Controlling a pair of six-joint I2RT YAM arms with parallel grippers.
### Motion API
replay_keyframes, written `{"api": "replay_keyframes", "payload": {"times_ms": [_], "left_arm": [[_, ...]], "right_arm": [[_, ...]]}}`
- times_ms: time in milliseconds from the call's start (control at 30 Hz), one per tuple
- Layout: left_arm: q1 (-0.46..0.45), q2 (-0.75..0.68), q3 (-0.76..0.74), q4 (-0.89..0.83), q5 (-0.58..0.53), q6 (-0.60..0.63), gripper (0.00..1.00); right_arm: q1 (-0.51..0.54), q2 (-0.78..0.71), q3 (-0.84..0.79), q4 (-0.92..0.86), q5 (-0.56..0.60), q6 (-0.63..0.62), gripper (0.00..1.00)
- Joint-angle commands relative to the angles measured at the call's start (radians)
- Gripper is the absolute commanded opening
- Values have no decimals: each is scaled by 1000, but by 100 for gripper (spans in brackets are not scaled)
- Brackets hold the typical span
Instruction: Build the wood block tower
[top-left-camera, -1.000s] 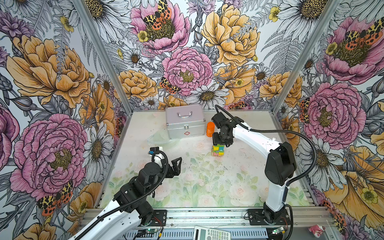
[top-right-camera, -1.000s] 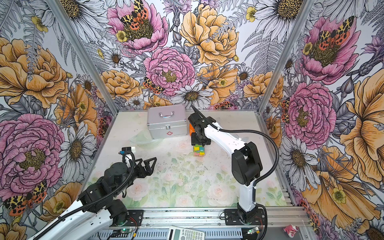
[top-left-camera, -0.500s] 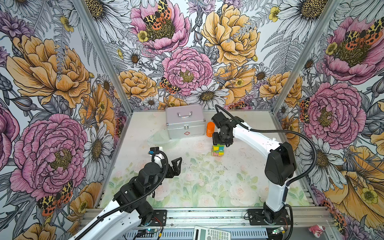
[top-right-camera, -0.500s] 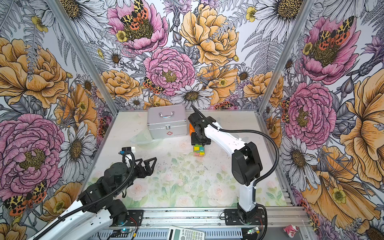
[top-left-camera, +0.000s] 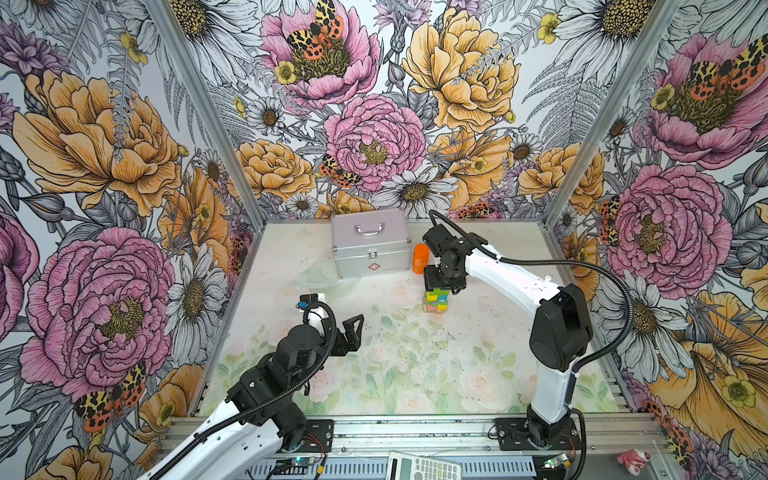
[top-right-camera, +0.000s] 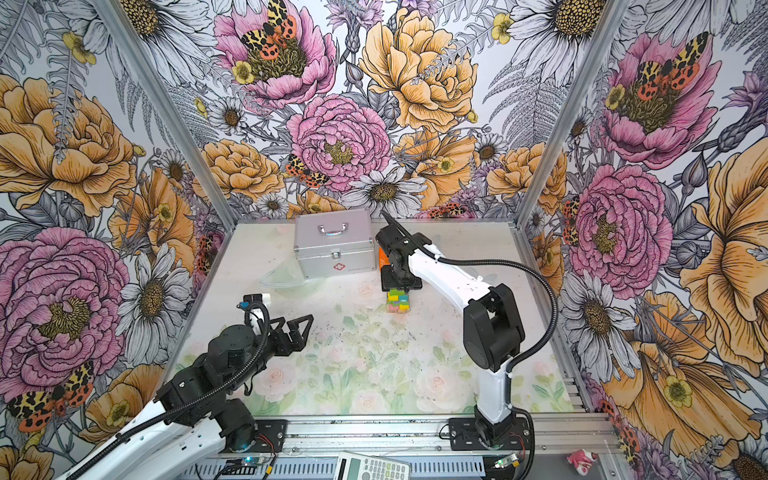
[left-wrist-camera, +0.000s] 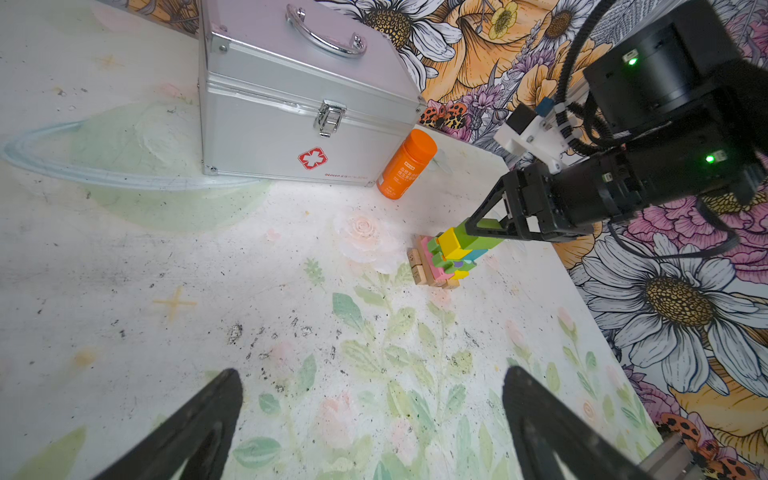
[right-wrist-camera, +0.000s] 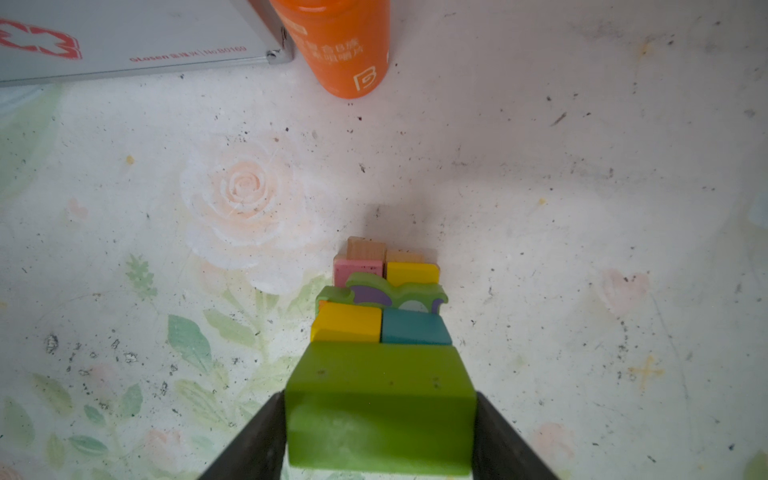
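Observation:
The tower (top-left-camera: 435, 301) (top-right-camera: 398, 301) stands on the mat at mid-back, right of centre. In the left wrist view the tower (left-wrist-camera: 446, 257) has tan planks and a pink plank at its base. Above them sit the green owl-faced piece (right-wrist-camera: 395, 291), a yellow cube (right-wrist-camera: 347, 326) and a teal cube (right-wrist-camera: 415, 328). A lime-green bar (right-wrist-camera: 380, 399) lies on top. My right gripper (top-left-camera: 442, 282) (right-wrist-camera: 379, 409) comes down from above, its fingers against both sides of that bar with no gap showing. My left gripper (top-left-camera: 347, 332) (left-wrist-camera: 372, 378) hovers open and empty over the mat at front left.
A silver metal case (top-left-camera: 368, 245) stands at the back, with an orange bottle (top-left-camera: 421, 258) beside it, just behind the tower. A clear plastic dish (top-left-camera: 316, 276) lies left of the case. A calculator (top-left-camera: 424, 467) rests on the front rail.

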Motion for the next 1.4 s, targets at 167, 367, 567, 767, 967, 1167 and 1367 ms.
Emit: {"api": "replay_keyframes", "payload": {"times_ms": [167, 367, 567, 767, 967, 1167, 1367], "left_arm": [[10, -18, -19, 19, 12, 11, 99], [9, -19, -16, 17, 6, 12, 99], [13, -19, -8, 17, 0, 11, 99], [17, 10, 24, 4, -50, 14, 99], [16, 94, 74, 5, -85, 17, 99], [18, 192, 112, 74, -169, 75, 99], [61, 286, 124, 191, -299, 231, 99]], "right_arm": [[9, 14, 42, -3, 4, -10, 74], [8, -8, 69, -6, 13, -19, 79], [2, -51, 106, -29, 39, -41, 81], [-40, -175, 89, -32, 76, -90, 95], [-155, -352, -19, 3, 105, -142, 100], [-309, -536, -228, 123, 207, -120, 100], [-451, -664, -507, 346, 254, -147, 100]]}}
